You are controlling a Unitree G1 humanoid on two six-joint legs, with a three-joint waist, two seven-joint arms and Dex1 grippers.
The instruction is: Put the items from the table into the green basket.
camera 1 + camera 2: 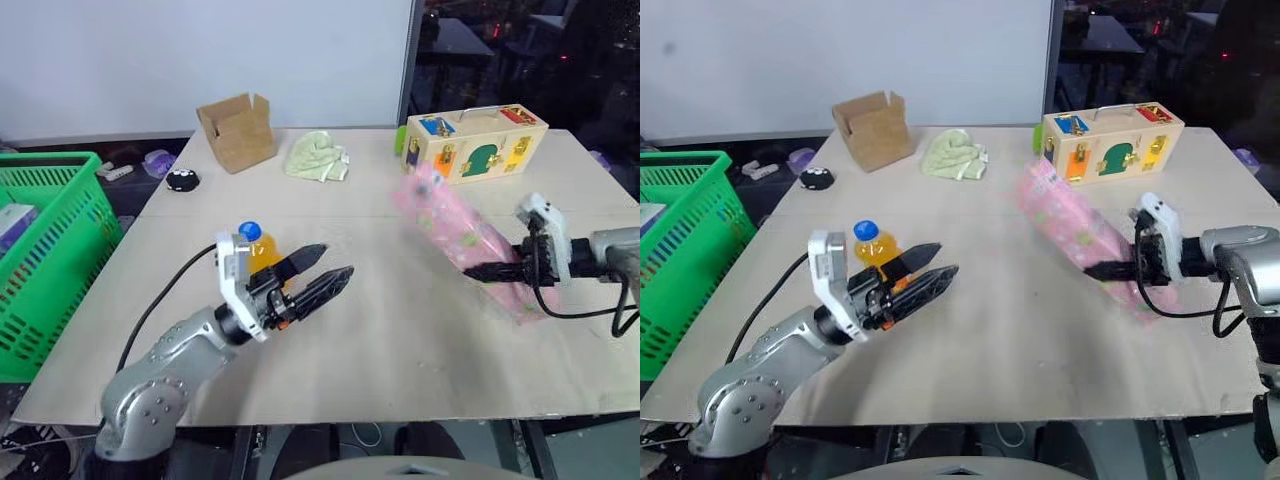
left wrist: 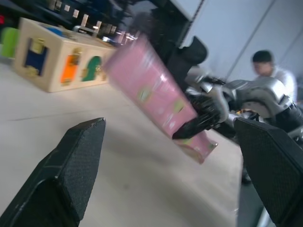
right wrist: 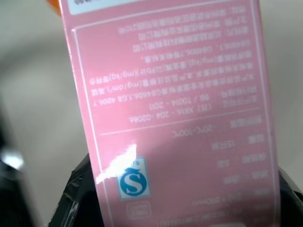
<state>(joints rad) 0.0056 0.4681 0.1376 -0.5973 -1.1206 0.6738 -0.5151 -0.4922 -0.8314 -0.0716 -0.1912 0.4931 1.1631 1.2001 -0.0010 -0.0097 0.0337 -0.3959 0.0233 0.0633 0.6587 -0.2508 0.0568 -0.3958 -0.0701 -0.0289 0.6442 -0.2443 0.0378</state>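
Note:
The long pink patterned box hangs tilted above the right side of the table, with my right gripper shut on its lower end. In the right wrist view its printed pink face runs up between my fingers. My left gripper is open and empty over the table's left part, pointing toward the box. Just behind the left gripper stands the small orange-drink bottle with its blue cap. The green basket stands off the table's left edge.
At the table's far side sit an open cardboard box, a crumpled pale green cloth and a wooden toy box with coloured latches. A small black object lies near the far left edge. A person is beyond the table.

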